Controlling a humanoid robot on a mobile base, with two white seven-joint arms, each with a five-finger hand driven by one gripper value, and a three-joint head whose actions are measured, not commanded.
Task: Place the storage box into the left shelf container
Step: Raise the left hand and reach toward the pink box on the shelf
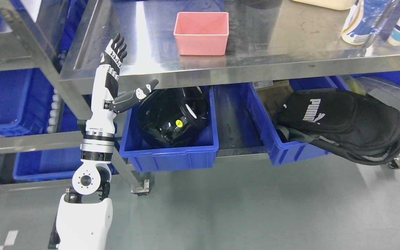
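The shiny steel tabletop (273, 41) held a pink plastic storage box (201, 33) near its front edge, about in the middle. Under it sat a blue plastic bin (172, 152) with a black helmet (172, 116) inside. The white left hand (111, 74) stood by the table's front left corner, fingers (117, 47) straight and spread, holding nothing.

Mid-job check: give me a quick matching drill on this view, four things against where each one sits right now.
Things:
1. pink storage box
2. black helmet
3. black backpack
4. left hand

Places:
A. in the blue bin under the table, left one
B. raised at the table's left front edge, fingers open, holding nothing
C. on the steel tabletop
D. draped over the right blue bin

Pairs: 1-C, 2-A, 3-D, 4-B
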